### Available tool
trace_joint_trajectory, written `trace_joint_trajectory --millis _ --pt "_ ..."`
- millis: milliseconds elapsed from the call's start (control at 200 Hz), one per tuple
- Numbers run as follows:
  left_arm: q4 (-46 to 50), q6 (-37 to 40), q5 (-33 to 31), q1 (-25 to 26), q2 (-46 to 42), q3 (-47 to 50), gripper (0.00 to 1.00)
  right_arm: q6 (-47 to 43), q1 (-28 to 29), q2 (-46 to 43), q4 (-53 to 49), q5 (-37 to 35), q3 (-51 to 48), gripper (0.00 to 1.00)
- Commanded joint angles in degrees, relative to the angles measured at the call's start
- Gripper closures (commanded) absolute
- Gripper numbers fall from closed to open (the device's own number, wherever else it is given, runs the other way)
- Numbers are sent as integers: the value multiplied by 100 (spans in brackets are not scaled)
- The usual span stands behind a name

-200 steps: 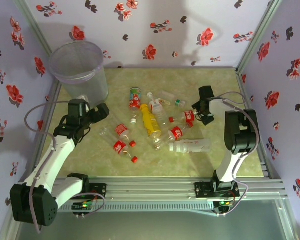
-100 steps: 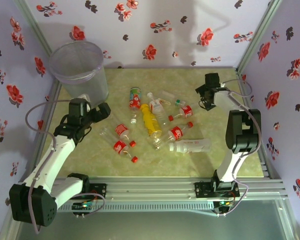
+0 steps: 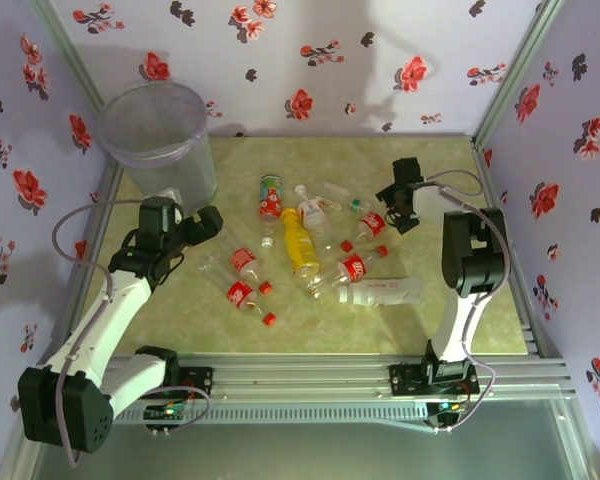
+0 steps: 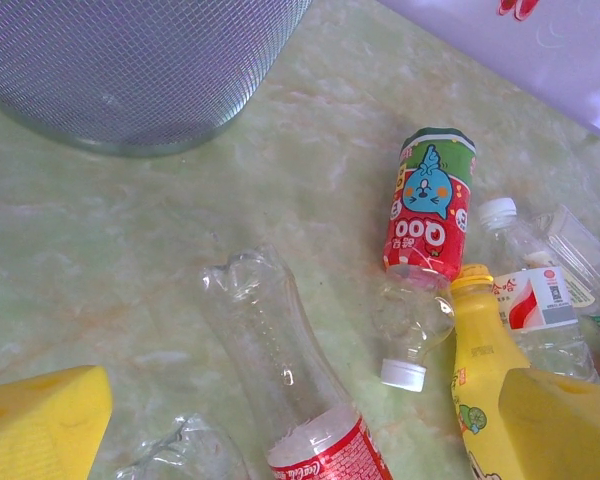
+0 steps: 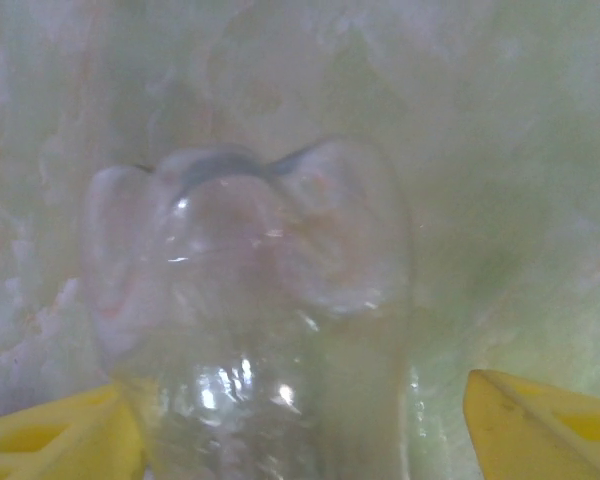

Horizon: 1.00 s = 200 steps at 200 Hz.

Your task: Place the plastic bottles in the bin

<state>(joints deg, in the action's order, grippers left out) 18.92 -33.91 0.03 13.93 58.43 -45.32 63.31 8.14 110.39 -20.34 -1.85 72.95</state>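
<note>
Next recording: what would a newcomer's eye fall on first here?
A jumble of plastic bottles lies in the middle of the table, one yellow bottle bright among the clear, red-labelled ones. The tall translucent bin stands in the far left corner. The right gripper is at the pile's right edge, jaws open around a clear bottle.

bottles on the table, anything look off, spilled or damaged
No spill or breakage shows. The plastic bottles all lie on their sides in a loose scatter mid-table, several touching. The bin stands upright in the far left corner.
</note>
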Motion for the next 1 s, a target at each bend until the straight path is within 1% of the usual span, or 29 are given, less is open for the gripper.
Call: trace_joint_trajectory --millis 0,80,135,320,525,595,650,770,840,935,995 --pt "139 139 -113 39 -61 -109 0 55 -49 3 74 -266 -46 25" --pt "130 139 -112 39 -61 -124 0 31 -92 -54 91 -249 21 31" --pt "134 109 -110 39 -60 -135 0 16 -114 -69 89 -204 60 34" --pt "262 152 -113 50 -78 -287 0 -15 -173 -312 144 -134 139 38" --pt "392 229 -109 138 -123 -629 0 -292 -259 -844 -163 -123 324 41" --pt "458 483 -78 387 -56 -892 0 -440 -278 -1135 -284 -156 342 41" --pt "564 726 -75 717 83 -1201 0 -509 -291 -1324 -343 -163 334 42" --pt "805 1448 -28 1525 668 -2025 0 -623 -304 -1648 -400 5 353 44" --pt "870 1805 1 1902 1061 -2416 0 -687 -313 -1782 -453 130 371 46" --pt "840 2139 12 2268 1547 -2796 0 -782 -322 -1862 -554 188 362 46" --pt "703 2401 42 2469 1820 -2960 0 -753 -335 -1929 -498 376 269 46"
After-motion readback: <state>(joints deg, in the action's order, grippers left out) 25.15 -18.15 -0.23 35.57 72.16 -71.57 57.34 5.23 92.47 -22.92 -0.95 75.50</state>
